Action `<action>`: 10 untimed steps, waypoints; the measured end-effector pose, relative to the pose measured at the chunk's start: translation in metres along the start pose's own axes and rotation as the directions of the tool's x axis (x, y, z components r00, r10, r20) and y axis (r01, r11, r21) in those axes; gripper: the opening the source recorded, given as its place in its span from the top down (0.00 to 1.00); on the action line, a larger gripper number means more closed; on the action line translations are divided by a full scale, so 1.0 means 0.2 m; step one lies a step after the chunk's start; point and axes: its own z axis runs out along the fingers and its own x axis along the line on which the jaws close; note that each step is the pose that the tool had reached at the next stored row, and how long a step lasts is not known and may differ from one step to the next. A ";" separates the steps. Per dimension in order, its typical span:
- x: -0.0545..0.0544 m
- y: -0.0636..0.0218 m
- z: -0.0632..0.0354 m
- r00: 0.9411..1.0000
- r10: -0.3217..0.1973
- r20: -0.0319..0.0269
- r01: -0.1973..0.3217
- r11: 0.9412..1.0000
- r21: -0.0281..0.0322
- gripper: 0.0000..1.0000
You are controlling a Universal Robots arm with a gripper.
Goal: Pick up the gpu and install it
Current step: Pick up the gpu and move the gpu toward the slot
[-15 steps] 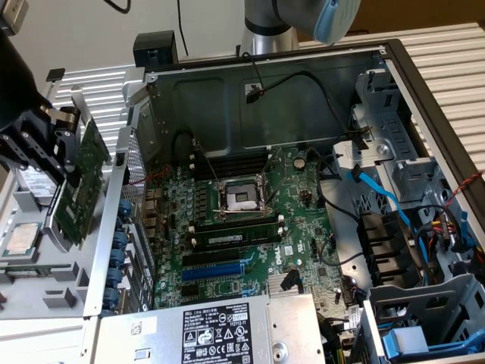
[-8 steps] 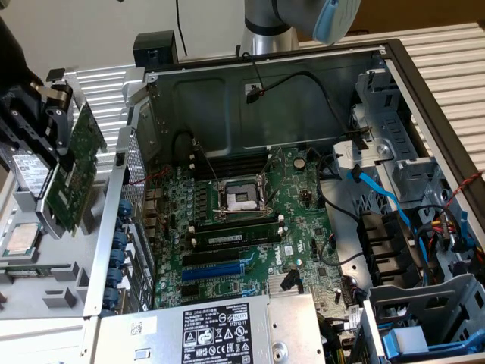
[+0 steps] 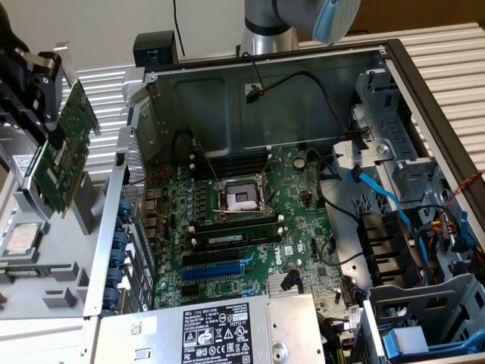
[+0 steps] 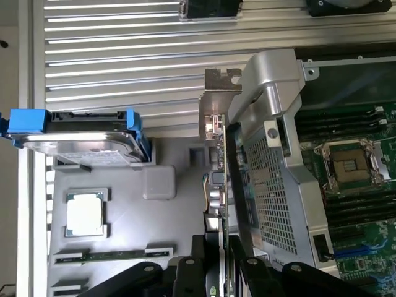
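The gpu (image 3: 67, 155) is a thin green card that hangs tilted in the air, out beyond the open computer case's rear wall at the exterior view's left. My black gripper (image 3: 50, 125) is shut on its upper edge. The wrist view looks along the gpu (image 4: 216, 179) edge-on, with its silver end bracket (image 4: 218, 93) at the far end. There my gripper (image 4: 219, 269) has one black finger (image 4: 189, 269) on each side of the board. The card hangs over the grey tray (image 4: 167, 216), close beside the case's perforated rear wall (image 4: 272, 185).
The motherboard (image 3: 242, 220) lies in the open case with its CPU socket (image 3: 241, 199), a memory stick (image 3: 235, 236) and blue expansion slots (image 3: 216, 271). The power supply (image 3: 220, 330) sits at the front. The tray holds a blue-framed hard drive (image 4: 80, 139) and a CPU (image 4: 85, 215).
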 end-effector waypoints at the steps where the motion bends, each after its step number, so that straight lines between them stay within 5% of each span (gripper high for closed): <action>1: 0.00 0.005 -0.021 1.000 0.000 0.000 0.000 1.000 0.002 0.74; 10: -0.08 0.048 -0.176 1.000 0.000 -0.005 0.000 1.000 0.013 0.74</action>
